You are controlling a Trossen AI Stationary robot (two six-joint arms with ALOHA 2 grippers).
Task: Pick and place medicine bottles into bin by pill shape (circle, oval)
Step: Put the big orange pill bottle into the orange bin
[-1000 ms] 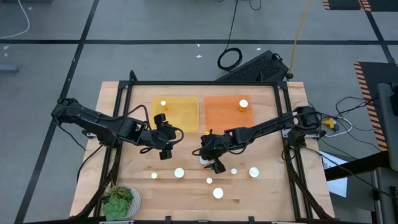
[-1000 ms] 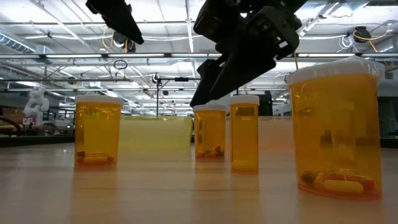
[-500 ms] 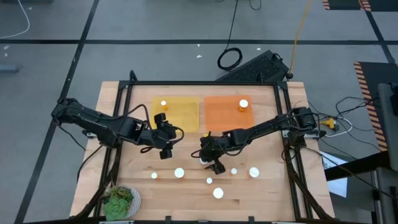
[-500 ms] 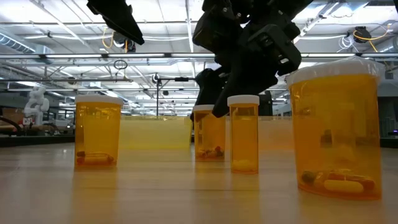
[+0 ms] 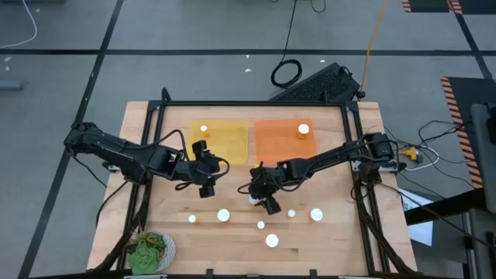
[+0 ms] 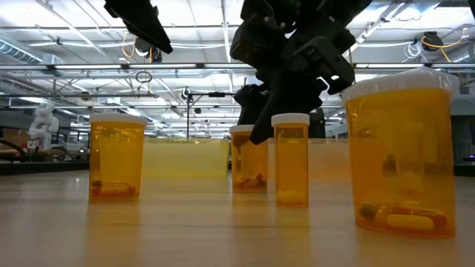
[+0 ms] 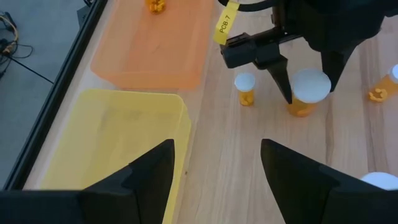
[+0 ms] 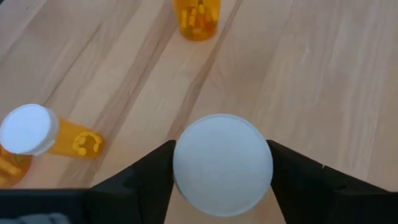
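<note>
Several amber medicine bottles with white caps stand on the wooden table (image 5: 333,240), among them a wide-capped one (image 5: 254,200). My right gripper (image 5: 263,201) is down over this bottle, shut on its cap (image 8: 222,163). My left gripper (image 5: 206,188) hovers open to its left, near the yellow bin (image 5: 219,142), with nothing between its fingers (image 7: 149,171). One bottle (image 5: 203,129) stands in the yellow bin and another (image 5: 303,130) in the orange bin (image 5: 271,143). My right gripper pinches the bottle's round white cap (image 8: 186,163) between its two fingers, one on each side of the rim. The fingers (image 6: 260,122) come from above, slanting down. The bottle stands upright with its base (image 6: 250,184) on the table.
Loose bottles stand nearby (image 5: 223,215), (image 5: 291,213), (image 5: 316,215), and nearer the front edge (image 5: 271,240). A green leafy plant (image 5: 147,249) sits at the front left corner. A black frame (image 5: 353,155) borders the table.
My right gripper has come down over the wide-capped bottle, so that its fingers now stand at cap height on either side of it. The bottle has stayed upright on the table.
</note>
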